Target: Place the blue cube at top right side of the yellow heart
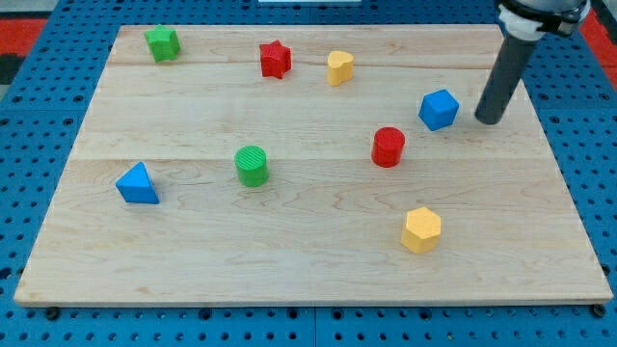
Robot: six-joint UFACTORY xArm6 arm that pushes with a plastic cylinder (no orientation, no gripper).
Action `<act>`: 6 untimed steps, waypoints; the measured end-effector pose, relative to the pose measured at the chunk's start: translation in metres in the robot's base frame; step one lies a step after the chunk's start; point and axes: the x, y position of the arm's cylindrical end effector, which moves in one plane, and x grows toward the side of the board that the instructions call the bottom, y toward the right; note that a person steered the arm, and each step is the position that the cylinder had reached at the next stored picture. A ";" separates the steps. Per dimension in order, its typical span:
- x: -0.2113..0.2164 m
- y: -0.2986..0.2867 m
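Presently on the board — eight blocks and one rod.

Item: blue cube, the task's block, at the view's right, upper half, resting flat. Item: yellow heart, near the view's top, left of the cube and higher. The two are well apart. Item: my tip, just beside the cube on the view's right, a narrow gap showing between them, not touching. No gripper is fitted, so nothing opens or closes; the rod merely stands beside the cube and holds nothing.

Other stock: red star left of the heart; green block, its shape hard to make out, at the top left; red cylinder below and left of the cube; green cylinder near the middle; blue triangular block at the left; yellow hexagonal block toward the bottom right.

Step in hand, as judged: the approach is done and the push not yet begun. The tip sits on the far side of the cube from the heart, well placed for a leftward shove.

Next move, as judged — drive the cube left and upward, stopping just right of and slightly above the heart. The line should stay clear of the red cylinder, and the push needs to end short of the heart so it is not nudged.
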 end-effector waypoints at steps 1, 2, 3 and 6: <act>0.005 -0.058; -0.038 -0.055; -0.066 -0.030; -0.141 -0.027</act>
